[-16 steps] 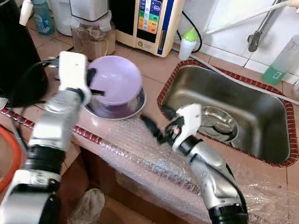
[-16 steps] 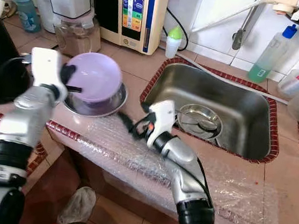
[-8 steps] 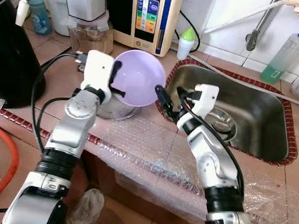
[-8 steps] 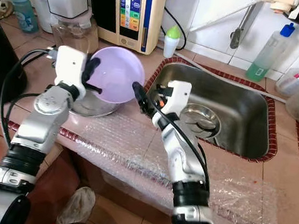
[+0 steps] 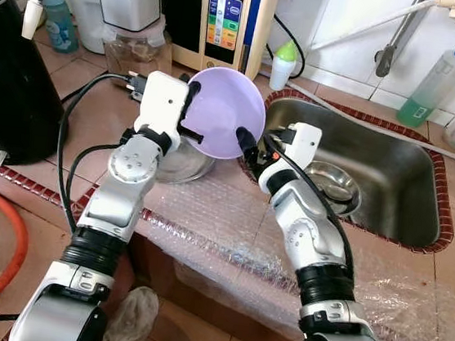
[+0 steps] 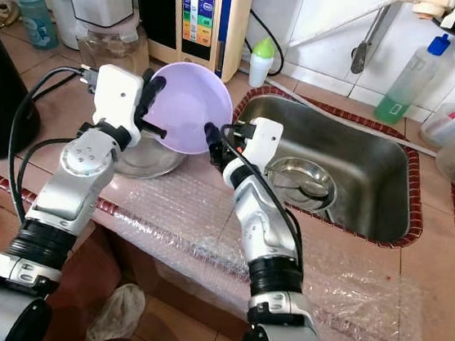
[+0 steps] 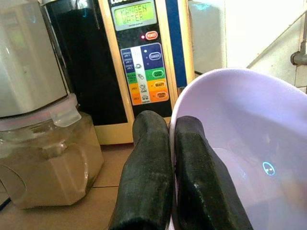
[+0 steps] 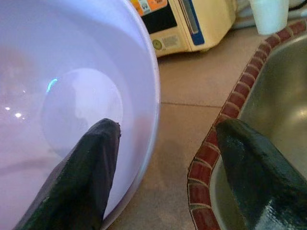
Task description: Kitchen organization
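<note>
A lilac plastic bowl (image 5: 226,113) hangs tilted above the counter, just left of the sink (image 5: 396,169). My left gripper (image 7: 171,125) is shut on its left rim, one finger inside and one outside. My right gripper (image 8: 165,127) stands open at the bowl's lower right rim (image 5: 245,142). One of its fingers (image 8: 93,163) is inside the bowl, and the other finger (image 8: 249,163) is outside, over the sink's red tile edge. A steel bowl (image 5: 180,165) sits on the counter below. A steel dish (image 5: 334,187) lies in the sink.
A black kettle (image 5: 8,71) stands at the left. A blender jar (image 5: 134,49) and a water ioniser (image 5: 229,14) line the back wall. Bubble wrap (image 5: 230,220) covers the counter's front edge. A green-capped bottle (image 5: 285,62) and a soap bottle (image 5: 435,83) stand behind the sink.
The left gripper has carried the lilac bowl up off the steel bowl and to the right, tilting it. The right gripper has moved to the bowl's rim and now straddles it.
</note>
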Controlling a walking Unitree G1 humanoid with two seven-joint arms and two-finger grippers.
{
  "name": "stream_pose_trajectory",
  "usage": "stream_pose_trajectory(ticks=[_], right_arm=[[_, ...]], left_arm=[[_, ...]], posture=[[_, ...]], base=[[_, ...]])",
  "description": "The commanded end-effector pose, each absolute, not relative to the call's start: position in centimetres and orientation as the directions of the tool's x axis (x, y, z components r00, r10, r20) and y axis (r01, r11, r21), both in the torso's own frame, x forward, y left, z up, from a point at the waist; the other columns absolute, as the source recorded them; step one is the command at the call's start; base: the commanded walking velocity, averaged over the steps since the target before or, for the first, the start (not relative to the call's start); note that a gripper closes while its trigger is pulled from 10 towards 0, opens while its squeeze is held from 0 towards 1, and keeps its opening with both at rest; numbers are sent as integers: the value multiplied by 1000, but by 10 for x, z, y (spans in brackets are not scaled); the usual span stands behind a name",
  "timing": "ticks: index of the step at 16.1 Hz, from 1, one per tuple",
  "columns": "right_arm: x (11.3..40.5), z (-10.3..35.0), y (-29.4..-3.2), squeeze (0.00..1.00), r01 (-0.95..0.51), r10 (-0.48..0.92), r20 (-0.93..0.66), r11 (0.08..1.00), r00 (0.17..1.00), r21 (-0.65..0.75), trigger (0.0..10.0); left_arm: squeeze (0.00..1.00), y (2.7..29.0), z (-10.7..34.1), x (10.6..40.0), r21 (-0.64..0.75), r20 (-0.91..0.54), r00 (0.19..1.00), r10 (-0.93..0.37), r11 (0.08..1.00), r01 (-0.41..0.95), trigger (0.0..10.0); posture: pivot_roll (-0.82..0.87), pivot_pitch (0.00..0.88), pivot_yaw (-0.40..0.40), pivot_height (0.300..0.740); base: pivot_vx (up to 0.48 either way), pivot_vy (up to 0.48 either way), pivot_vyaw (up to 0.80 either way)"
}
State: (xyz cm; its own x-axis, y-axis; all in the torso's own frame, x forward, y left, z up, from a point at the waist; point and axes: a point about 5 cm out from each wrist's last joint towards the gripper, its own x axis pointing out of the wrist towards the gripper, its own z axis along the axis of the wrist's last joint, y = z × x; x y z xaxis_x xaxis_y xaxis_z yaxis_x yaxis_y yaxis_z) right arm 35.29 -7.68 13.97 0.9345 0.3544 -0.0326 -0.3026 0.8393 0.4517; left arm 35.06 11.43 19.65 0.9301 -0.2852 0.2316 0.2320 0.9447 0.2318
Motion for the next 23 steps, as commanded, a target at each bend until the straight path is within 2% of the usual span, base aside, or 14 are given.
stream_pose_trajectory(ticks=[1, 3, 10, 18, 19, 20, 21, 23], right_arm=[[356, 129, -91, 0, -202, 283, -101, 853, 954, 482, 0], [360, 128, -94, 0, -166, 261, -125, 848, 957, 503, 0], [368, 133, -98, 0, -81, 217, -153, 788, 964, 611, 0], [373, 138, -102, 0, -58, 193, -165, 800, 967, 597, 0], [374, 136, -105, 0, -31, 167, -182, 813, 969, 582, 0], [374, 133, -109, 0, -5, 141, -195, 823, 971, 568, 0], [374, 132, -114, 0, 27, 103, -202, 832, 974, 555, 0], [375, 132, -119, 0, 54, 66, -200, 840, 978, 540, 0]], left_arm=[[0, 109, 208, 347, 250, 291, 903, -317, 936, 248, 0], [0, 109, 206, 346, 250, 295, 898, -326, 933, 257, 0], [0, 104, 209, 346, 257, 321, 879, -353, 926, 278, 0], [0, 109, 202, 351, 274, 287, 904, -318, 931, 240, 0], [0, 109, 201, 352, 280, 275, 906, -323, 928, 245, 4667], [0, 108, 199, 352, 254, 262, 909, -323, 932, 258, 10000], [1000, 109, 199, 353, 244, 263, 911, -319, 935, 257, 10000], [1000, 110, 199, 353, 250, 265, 910, -320, 934, 256, 10000]], posture=[[71, 0, -23, 740], [59, 0, 0, 740], [56, 0, 0, 740], [57, 0, 7, 740], [61, 0, 8, 740], [63, 0, 8, 740], [65, 0, 9, 740], [62, 0, 12, 740]], base=[[0, 0, 0], [0, 0, 0], [0, 0, 0], [0, 0, 0], [0, 0, 0], [0, 0, 0], [0, 0, 0], [0, 0, 0]])
